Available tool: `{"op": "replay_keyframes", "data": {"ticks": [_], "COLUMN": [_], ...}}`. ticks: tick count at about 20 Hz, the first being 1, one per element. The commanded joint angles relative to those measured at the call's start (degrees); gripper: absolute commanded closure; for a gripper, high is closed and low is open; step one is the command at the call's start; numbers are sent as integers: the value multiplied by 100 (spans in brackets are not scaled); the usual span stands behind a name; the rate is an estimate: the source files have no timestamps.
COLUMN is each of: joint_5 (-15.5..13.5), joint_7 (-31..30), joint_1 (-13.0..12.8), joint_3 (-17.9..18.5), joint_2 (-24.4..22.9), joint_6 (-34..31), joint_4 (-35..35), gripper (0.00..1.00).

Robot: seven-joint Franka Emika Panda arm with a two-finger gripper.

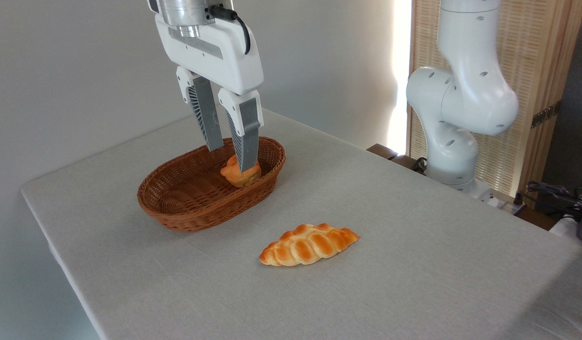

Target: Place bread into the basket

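Observation:
The bread (309, 244), a braided golden-orange loaf, lies flat on the grey tablecloth in front and to the right of the basket, well apart from it. The oval brown wicker basket (187, 215) stands at mid-left. A small knobbly bun (234, 177) rests inside the basket at its right end. My gripper (230, 159) hangs over that end, pointing down, its fingers open with a visible gap. The nearer finger (246, 146) crosses in front of the bun, and nothing is held between the fingers.
The arm's white base and joints (461, 104) rise at the table's far right edge. Cables and dark gear (560, 198) lie off the table on the right. The table's left edge runs close to the basket.

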Motion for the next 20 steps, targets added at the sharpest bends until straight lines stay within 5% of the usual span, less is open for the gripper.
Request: {"op": "replay_keyframes", "data": {"ticks": [1, 12, 20], "joint_5": [-83, -83, -74], "joint_7": [17, 290, 483], "joint_1": [-19, -54, -142], "joint_3": [56, 56, 38], "joint_2": [70, -316, -959], "joint_6": [-168, -80, 1044], "joint_4": [149, -544, -2363], "gripper": [0, 0, 0]}}
